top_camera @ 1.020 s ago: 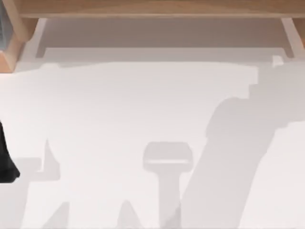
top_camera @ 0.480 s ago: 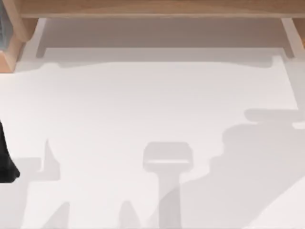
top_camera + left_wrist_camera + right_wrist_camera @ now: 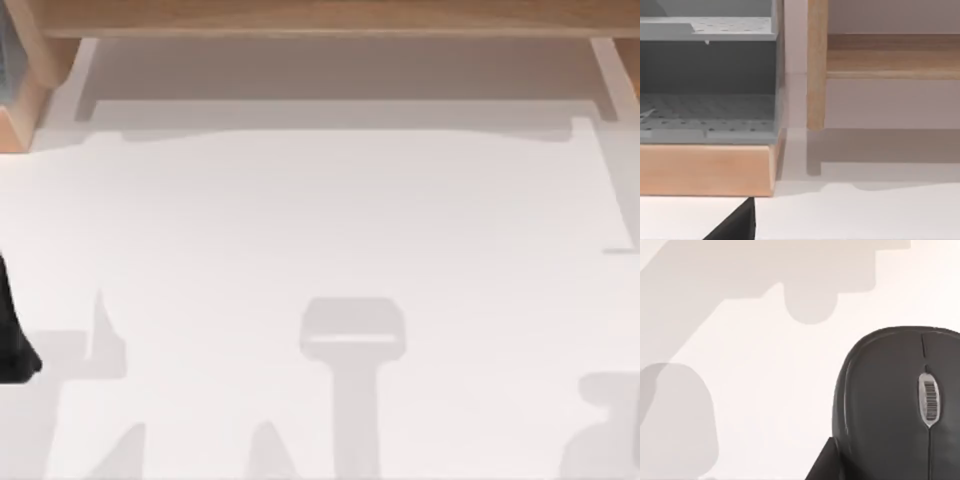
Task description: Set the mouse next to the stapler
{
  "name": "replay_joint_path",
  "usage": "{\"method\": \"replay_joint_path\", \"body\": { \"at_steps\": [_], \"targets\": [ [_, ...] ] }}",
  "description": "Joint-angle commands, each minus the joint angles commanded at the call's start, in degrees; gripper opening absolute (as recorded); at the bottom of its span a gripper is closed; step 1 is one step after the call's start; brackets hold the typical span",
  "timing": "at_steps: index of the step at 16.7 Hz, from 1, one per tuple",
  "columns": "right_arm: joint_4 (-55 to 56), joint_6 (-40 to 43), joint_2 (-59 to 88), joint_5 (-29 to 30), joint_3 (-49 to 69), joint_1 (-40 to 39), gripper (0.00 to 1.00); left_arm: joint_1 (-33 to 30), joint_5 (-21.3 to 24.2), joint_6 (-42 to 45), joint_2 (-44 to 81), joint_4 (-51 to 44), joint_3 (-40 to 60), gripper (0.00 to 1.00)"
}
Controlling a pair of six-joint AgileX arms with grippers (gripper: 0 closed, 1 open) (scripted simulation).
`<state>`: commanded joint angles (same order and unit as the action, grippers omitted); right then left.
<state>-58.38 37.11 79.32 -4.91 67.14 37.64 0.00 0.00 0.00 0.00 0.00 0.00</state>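
White table point(image 3: 320, 220), wooden shelf point(image 3: 320, 15) behind. Our right arm's shadow swept off rightward; mouse point(image 3: 900, 400) just below right wrist, grip possibly unclosed—cannot tell.

Even, bright light falls on the white worktop point(image 3: 320, 220), and soft grey shadows with clear edges lie across its near half and right corner in the top view. The wooden shelf point(image 3: 320, 18) casts a dark band beneath itself. Outlines look slightly soft, perhaps from mild blur. No glare shows anywhere.
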Motion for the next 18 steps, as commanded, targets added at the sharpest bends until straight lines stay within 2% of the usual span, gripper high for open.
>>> {"method": "replay_joint_path", "body": {
  "at_steps": [6,10,13,18],
  "targets": [
    [0.57,6.27,-13.32,0.4,-22.33,5.35,0.0,0.0,0.0,0.0,0.0,0.0,0.0,1.0],
    [0.64,9.15,-19.17,0.67,-32.93,7.69,0.0,0.0,0.0,0.0,0.0,0.0,0.0,1.0],
    [0.67,10.3,-21.44,0.8,-37.22,8.6,0.0,0.0,0.0,0.0,0.0,0.0,0.0,1.0],
    [0.67,10.49,-21.83,0.82,-37.97,8.76,0.0,0.0,0.0,0.0,0.0,0.0,0.0,1.0]
  ]
}}
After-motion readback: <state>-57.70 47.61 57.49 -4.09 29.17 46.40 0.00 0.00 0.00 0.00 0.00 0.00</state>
